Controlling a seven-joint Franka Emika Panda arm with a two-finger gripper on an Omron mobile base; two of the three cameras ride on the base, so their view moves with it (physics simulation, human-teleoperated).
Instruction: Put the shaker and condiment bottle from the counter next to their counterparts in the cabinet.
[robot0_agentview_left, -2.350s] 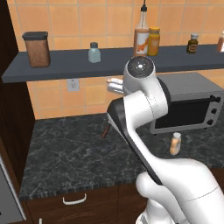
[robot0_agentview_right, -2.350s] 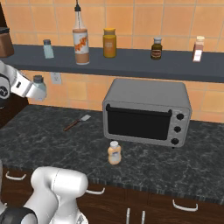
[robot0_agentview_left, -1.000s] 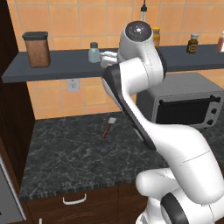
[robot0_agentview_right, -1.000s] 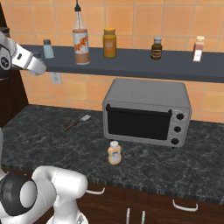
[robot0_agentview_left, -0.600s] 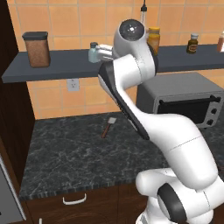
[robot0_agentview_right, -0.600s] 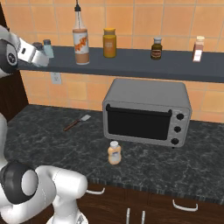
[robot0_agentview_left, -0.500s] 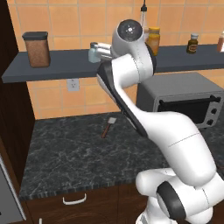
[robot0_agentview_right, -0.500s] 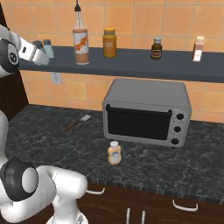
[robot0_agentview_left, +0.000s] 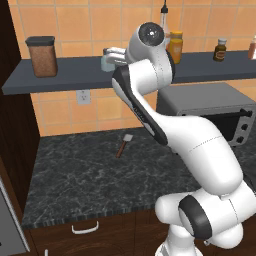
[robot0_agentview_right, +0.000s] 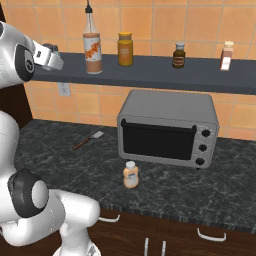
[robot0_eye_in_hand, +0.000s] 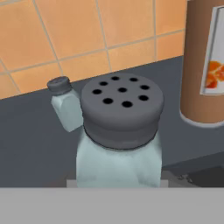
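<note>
The little shaker, low in the middle of the hand view, looks light and slippery, pinched low by the end effector above the cabinet.

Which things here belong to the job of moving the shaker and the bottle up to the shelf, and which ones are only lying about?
Belong to the job:
shaker near the gripper
matching shaker on the shelf
peach bottle on the counter

Only lying about:
mustard-yellow bottle
toaster oven
spatula
tall pourer bottle
brown canister
</note>
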